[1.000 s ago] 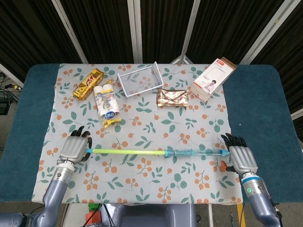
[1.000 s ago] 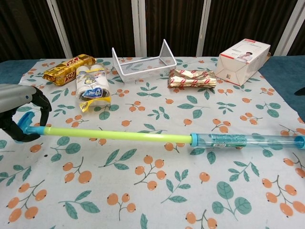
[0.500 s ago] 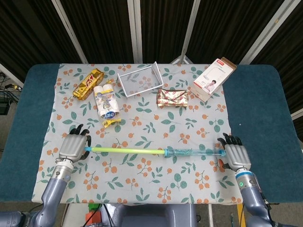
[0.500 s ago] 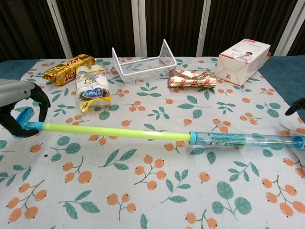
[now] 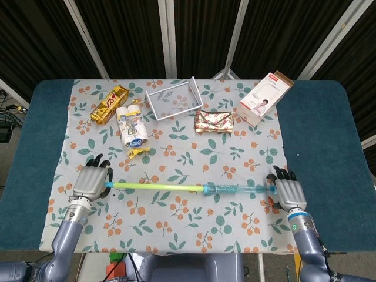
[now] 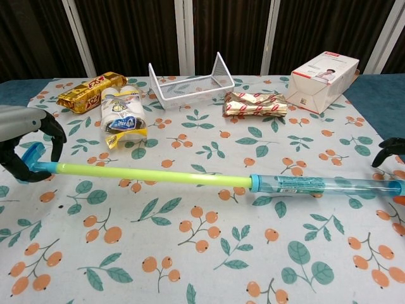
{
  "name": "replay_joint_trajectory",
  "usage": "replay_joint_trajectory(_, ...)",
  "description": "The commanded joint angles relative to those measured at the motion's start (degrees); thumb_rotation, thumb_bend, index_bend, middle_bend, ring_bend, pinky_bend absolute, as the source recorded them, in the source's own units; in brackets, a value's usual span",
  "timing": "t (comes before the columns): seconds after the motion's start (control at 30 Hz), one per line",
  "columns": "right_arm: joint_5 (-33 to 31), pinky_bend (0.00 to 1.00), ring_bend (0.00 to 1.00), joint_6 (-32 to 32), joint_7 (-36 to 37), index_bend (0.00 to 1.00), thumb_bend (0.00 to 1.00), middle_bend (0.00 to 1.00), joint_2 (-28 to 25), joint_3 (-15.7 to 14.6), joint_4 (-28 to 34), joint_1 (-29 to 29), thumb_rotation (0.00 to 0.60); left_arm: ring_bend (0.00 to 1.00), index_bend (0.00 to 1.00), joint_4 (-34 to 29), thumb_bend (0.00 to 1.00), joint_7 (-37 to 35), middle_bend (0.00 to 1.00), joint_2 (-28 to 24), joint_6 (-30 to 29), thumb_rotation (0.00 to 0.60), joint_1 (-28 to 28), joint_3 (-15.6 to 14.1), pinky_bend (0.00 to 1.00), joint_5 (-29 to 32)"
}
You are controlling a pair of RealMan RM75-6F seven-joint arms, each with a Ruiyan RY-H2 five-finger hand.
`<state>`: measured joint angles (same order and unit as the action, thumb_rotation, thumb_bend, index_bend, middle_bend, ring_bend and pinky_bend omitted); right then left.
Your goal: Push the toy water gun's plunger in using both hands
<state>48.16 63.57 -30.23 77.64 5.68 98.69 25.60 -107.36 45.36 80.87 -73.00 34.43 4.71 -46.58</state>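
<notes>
The toy water gun lies across the near part of the table, its yellow-green plunger rod [image 5: 158, 187] [image 6: 152, 175] drawn far out of the clear blue barrel [image 5: 238, 189] [image 6: 323, 185]. My left hand [image 5: 89, 182] [image 6: 25, 140] curls around the blue plunger handle [image 6: 30, 158] at the rod's left end. At the barrel's right end sits my right hand [image 5: 289, 192] [image 6: 389, 149], fingers spread on either side of the tip and gripping nothing. I cannot tell whether it touches the barrel.
Along the far side of the floral cloth are a gold snack bag [image 5: 109, 103], a white bottle pack [image 5: 131, 125], a white wire basket [image 5: 175, 98], a gold foil packet [image 5: 214, 121] and a white-and-red box [image 5: 265, 98].
My right hand has come down at the barrel's end. The left hand and the gun have shifted slightly; the plunger's length looks about the same.
</notes>
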Motion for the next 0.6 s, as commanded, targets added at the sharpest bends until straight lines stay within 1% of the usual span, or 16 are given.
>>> replay_joint_trajectory(0.03, -0.26, 0.0, 0.0, 0.12, -0.02, 0.29, 0.37, 0.0, 0.64, -0.22, -0.9, 0.15, 0.6, 0.05, 0.61, -0.09, 0.5, -0.06, 0.21, -0.24, -0.04, 0.6, 0.06, 0.06, 0.16, 0.07)
replay_joint_trajectory(0.43, -1.0, 0.0, 0.0, 0.04, 1.15, 0.34, 0.37, 0.0, 2.52, -0.39, -3.25, 0.24, 0.6, 0.05, 0.61, -0.05, 0.5, -0.59, 0.21, -0.57, 0.03, 0.6, -0.06, -0.57, 0.16, 0.1)
replay_joint_trajectory(0.6, -1.37, 0.0, 0.0, -0.1, 1.14, 0.38, 0.37, 0.0, 3.18, -0.23, -3.67, 0.57, 0.6, 0.05, 0.61, 0.31, 0.5, -0.67, 0.21, -0.79, 0.05, 0.6, -0.15, -0.9, 0.16, -0.09)
